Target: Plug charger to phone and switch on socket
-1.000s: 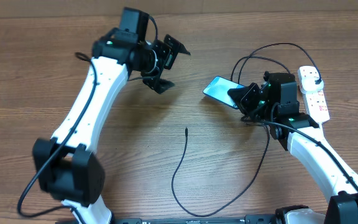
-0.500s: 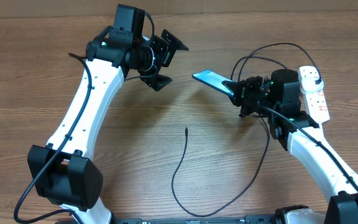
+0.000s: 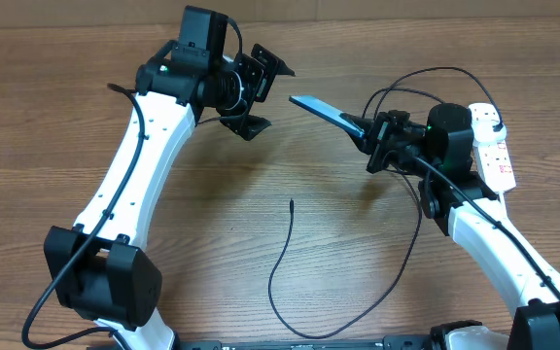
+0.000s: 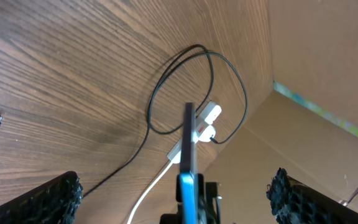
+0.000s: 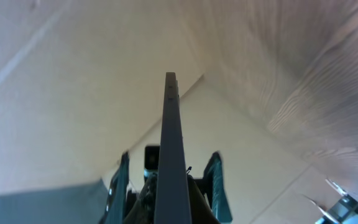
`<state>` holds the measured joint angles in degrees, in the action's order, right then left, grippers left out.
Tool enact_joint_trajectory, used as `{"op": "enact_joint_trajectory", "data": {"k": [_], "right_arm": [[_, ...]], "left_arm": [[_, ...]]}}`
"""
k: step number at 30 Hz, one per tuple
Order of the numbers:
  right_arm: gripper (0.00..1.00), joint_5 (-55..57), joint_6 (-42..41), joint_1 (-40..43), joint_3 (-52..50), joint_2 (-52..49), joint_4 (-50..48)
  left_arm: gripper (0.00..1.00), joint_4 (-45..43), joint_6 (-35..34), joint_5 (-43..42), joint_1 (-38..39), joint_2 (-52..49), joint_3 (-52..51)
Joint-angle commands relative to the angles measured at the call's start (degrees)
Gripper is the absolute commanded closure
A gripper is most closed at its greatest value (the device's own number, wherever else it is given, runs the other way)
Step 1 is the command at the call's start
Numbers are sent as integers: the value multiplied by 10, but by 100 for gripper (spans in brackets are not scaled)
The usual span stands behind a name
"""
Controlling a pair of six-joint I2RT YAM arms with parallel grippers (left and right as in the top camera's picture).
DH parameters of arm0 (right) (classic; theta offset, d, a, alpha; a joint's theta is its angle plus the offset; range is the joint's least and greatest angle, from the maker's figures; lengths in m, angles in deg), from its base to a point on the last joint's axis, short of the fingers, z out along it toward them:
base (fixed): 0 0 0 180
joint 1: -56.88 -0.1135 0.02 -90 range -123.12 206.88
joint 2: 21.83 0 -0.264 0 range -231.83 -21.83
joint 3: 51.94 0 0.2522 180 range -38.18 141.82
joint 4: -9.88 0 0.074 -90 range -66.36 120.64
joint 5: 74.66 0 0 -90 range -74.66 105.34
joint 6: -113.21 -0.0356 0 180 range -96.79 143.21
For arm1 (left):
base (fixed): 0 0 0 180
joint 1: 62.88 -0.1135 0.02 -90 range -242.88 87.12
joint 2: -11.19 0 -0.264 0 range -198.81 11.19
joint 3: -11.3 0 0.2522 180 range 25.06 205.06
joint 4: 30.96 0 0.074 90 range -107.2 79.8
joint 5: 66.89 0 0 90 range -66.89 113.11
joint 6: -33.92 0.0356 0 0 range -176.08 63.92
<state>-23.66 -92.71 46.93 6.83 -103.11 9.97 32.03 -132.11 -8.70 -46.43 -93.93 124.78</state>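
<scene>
The phone (image 5: 171, 155) turns only its thin edge to both wrist cameras, so its screen is hidden there. Its lower end is lost inside the right gripper (image 3: 366, 134), which the blurred right wrist picture cuts off at the bottom. From overhead the right arm (image 3: 484, 228) covers part of the socket (image 3: 495, 148) and a stretch of the charger (image 3: 282, 262), and the switches and plug are too small to read.
</scene>
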Motion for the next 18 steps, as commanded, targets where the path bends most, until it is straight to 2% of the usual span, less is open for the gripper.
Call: {"op": "enact_joint_trajectory", "data": {"k": [1, 18], "right_arm": [[96, -12, -79, -14, 18, 1, -24], [96, -10, -79, -24, 18, 1, -26]], "left_arm": [[0, -3, -26, 26, 18, 2, 7], [0, -14, -89, 128, 76, 2, 7]]}}
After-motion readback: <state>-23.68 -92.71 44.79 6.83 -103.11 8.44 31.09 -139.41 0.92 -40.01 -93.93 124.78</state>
